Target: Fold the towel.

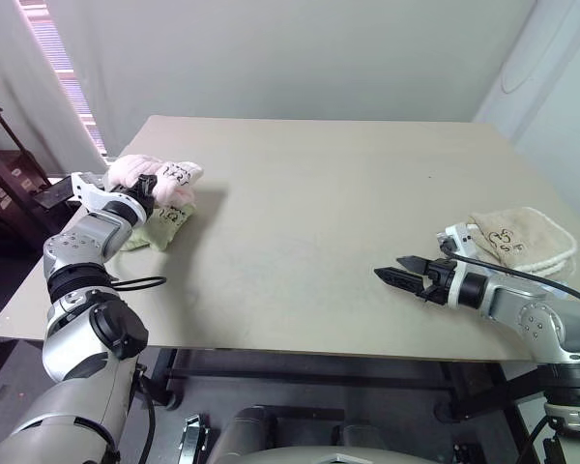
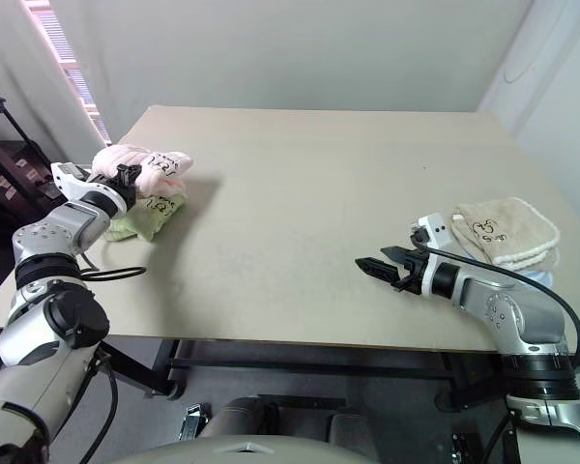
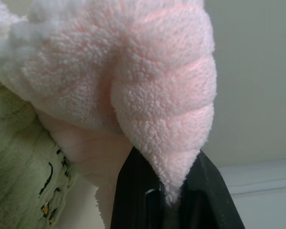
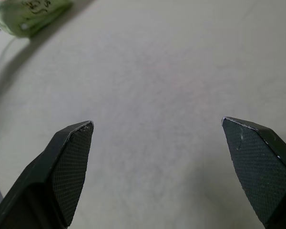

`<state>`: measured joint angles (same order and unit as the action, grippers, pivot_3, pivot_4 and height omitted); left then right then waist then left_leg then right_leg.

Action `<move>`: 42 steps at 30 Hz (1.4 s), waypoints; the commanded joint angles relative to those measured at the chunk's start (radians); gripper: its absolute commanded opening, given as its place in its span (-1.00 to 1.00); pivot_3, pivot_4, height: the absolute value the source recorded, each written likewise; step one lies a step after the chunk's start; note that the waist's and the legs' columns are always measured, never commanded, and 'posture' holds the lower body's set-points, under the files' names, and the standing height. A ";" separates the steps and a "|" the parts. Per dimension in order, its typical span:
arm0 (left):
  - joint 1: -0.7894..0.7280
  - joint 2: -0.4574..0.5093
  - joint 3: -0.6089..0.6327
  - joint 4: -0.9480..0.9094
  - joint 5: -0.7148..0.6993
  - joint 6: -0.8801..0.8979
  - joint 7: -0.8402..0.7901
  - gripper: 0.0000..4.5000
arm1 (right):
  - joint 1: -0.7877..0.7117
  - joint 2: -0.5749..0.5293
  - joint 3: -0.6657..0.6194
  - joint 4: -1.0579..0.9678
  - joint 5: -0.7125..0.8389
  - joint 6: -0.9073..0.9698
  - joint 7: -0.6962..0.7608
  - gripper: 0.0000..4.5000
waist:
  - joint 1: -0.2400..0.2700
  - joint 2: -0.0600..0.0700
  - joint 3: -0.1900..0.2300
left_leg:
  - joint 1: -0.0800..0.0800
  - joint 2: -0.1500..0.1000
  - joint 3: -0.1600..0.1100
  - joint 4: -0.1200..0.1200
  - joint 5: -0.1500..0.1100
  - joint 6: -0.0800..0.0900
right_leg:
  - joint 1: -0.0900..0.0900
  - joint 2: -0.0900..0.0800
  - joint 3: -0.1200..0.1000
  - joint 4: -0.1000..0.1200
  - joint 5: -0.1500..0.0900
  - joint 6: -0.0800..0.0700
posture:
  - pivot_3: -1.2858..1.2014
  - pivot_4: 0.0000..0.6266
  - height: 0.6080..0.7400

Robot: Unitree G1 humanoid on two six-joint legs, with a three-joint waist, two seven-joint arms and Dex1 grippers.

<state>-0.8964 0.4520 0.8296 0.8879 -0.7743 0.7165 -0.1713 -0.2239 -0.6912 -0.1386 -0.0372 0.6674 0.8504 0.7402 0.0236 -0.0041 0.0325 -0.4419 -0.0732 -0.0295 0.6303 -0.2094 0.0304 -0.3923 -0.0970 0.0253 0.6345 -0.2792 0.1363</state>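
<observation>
Pink towel [image 3: 148, 90] is pinched in the closed left end effector [image 3: 169, 191]; the right end effector [image 4: 157, 138] gapes wide, empty.

The towel [image 3: 148, 86] at the upper left of the head views is pale pink terry cloth, thick and nubbly with a fuzzy, matt pile. Under it, the light green towel [image 3: 19, 171] looks like a flatter, ribbed cloth. The beige towel [image 1: 522, 237] at the right edge is soft matt cloth with a corded rim. The table [image 1: 309, 193] has a smooth, matt tan top, possibly laminate. The right gripper [image 4: 157, 138] has black fingers [image 4: 74, 160] with fine cross-hatched pads, dull plastic or rubber. The left gripper [image 3: 169, 191] is smooth, slightly glossy black.
</observation>
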 commanded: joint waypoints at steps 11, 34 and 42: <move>0.156 -0.099 0.049 -0.410 -0.169 0.121 0.236 -0.99 | 0.025 -0.037 -0.028 -0.044 -0.044 -0.021 0.030 1.00 | -0.012 0.000 0.000 | 0.001 0.000 0.000 0.002 0.001 -0.001 | 0.002 0.000 0.000 0.002 0.000 0.000 | 0.03 -1.00 1.00; 0.392 -0.179 0.068 -0.754 -0.433 0.171 0.459 0.98 | -0.033 -0.048 0.006 -0.008 -0.109 -0.053 0.125 1.00 | -0.011 -0.001 -0.002 | 0.005 0.000 0.000 0.002 0.002 -0.003 | 0.003 0.001 0.001 0.004 0.001 -0.003 | 0.03 -1.00 1.00; 0.730 -0.010 -0.149 -1.139 -0.533 0.387 0.201 0.98 | -0.037 -0.028 0.018 -0.013 -0.131 -0.114 0.156 1.00 | -0.013 -0.002 -0.002 | 0.006 0.000 0.000 0.002 0.002 -0.004 | 0.004 0.000 0.001 0.004 -0.001 -0.008 | 0.03 -1.00 1.00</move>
<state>-0.1878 0.3897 0.7374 -0.1252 -1.3127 1.0861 0.1572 -0.2451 -0.7214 -0.1150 -0.0301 0.5427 0.7771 0.8877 0.0109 -0.0061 0.0305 -0.4356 -0.0729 -0.0294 0.6313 -0.2073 0.0268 -0.3885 -0.0966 0.0262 0.6379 -0.2797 0.1279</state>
